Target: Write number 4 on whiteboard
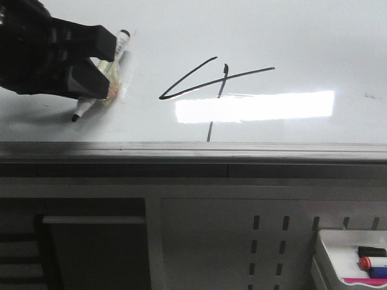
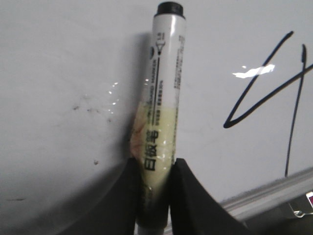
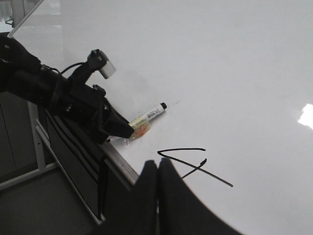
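Glossy whiteboard (image 1: 290, 42) already bears the number 4 (image 1: 211, 81) at centre frame, task seemingly complete, left fingers (image 1: 97, 75) clamping the marker (image 1: 100, 78) at upper left, right fingers (image 3: 157, 196) pressed together, empty.

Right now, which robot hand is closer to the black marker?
The left. Its gripper is shut on the marker, beside the number 4 on the whiteboard. The right gripper, jaws together, is off the board's edge, past the 4.

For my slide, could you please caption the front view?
Left gripper holds a marker beside the finished 4 on the whiteboard.
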You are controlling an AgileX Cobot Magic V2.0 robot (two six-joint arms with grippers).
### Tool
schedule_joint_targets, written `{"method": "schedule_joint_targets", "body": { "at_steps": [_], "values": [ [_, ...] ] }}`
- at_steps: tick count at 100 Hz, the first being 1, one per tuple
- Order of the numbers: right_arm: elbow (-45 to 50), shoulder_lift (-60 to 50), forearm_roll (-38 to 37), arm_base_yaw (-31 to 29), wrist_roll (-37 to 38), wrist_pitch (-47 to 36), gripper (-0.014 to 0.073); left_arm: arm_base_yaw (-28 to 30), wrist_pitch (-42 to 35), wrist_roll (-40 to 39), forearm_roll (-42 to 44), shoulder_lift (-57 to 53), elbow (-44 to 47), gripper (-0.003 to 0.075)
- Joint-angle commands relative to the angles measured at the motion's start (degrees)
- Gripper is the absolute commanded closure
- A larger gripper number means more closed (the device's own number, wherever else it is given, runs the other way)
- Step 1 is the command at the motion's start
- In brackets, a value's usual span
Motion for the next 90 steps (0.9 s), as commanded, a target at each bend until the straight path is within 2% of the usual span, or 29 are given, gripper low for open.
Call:
{"method": "schedule_joint_targets", "body": {
  "at_steps": [1, 29, 49, 67, 90],
  "values": [
    [-1.9, 0.2, -3.2, -0.4, 0.4, -2.5, 0.0655, 0.0, -3.4, 0.0, -4.8, 0.9, -3.3, 0.0741],
    [-1.9, 0.2, -3.2, -0.4, 0.5, -1.4, 0.0655, 0.0, -6.2, 0.0, -6.6, 6.4, -8.3, 0.0741],
    [-1.9, 0.2, -3.2, -0.4, 0.5, -1.2, 0.0655, -0.2, -16.6, 0.0, -7.1, 6.7, -8.8, 0.0741],
    [-1.9, 0.2, -3.3, -0.4, 0.5, -1.2, 0.0655, -0.2, -13.0, 0.0, -7.1, 7.2, -8.8, 0.0741],
    [-1.9, 0.2, -3.3, -0.4, 0.5, -1.2, 0.0655, -0.2, -13.8, 0.0, -7.1, 9.3, -8.8, 0.0741]
  ]
}}
